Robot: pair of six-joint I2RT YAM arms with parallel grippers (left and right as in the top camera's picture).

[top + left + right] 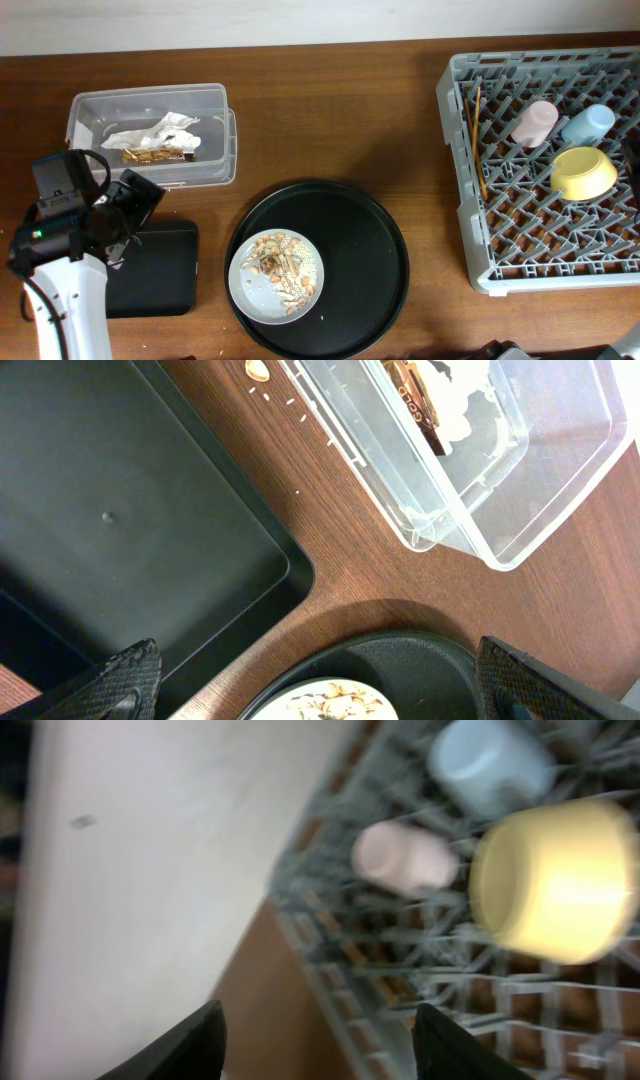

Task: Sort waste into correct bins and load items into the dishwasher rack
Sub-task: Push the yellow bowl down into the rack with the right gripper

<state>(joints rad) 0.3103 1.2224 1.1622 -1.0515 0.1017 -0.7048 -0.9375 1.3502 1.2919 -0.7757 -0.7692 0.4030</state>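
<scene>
As seen from overhead, the snack wrapper (155, 140) lies in the clear tub (215, 100). Food scraps (280, 265) sit on the grey plate (250, 288) within the round black tray (370, 260). The pink cup (534, 122), blue cup (588, 124), yellow bowl (584, 172) and chopsticks (478, 140) rest in the dishwasher rack (455, 200).

Left wrist: my left gripper (325, 685) gapes wide and empty between the shallow black tray (120, 530) and the tub.

Right wrist (blurred): my right gripper (320, 1040) stands spread, gripping nothing, near the rack's edge.
</scene>
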